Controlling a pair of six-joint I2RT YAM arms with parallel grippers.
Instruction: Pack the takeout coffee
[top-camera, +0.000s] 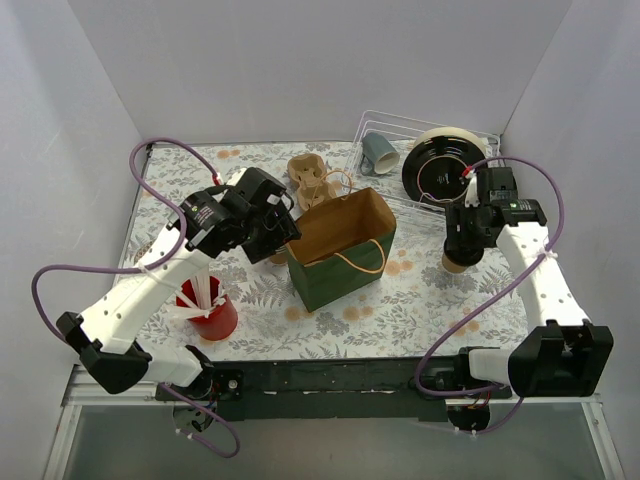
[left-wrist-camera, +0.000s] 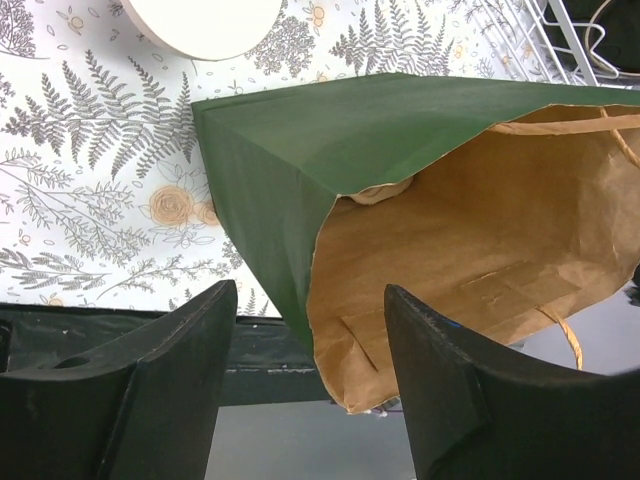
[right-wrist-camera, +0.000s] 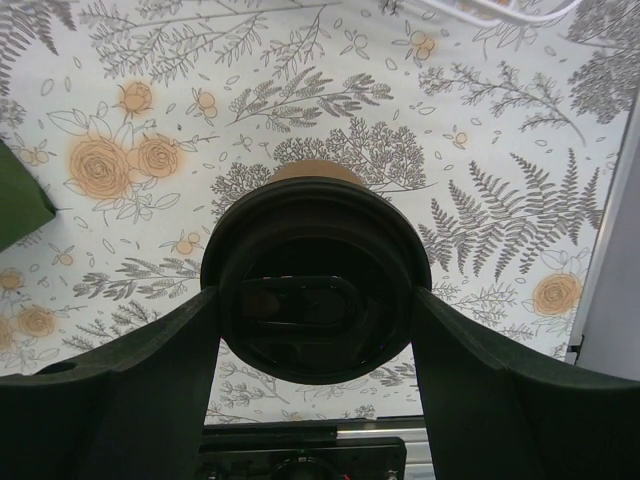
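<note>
Now pressing the right pincer (right-wrist-camera: 315, 300) closed against both sides of the black lid (right-wrist-camera: 315, 225) on a takeout coffee cup (top-camera: 458, 264), held just above the bench near its right edge. Closing the left pincer (left-wrist-camera: 310, 295), still empty, hanging just beside the left wall of the green paper bag (left-wrist-camera: 300, 140) at mid-bench.

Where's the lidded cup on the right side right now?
Top view, right side: the lidded cup is held off the table between the right hand fingers, right of the green bag and just in front of the wire rack.
</note>
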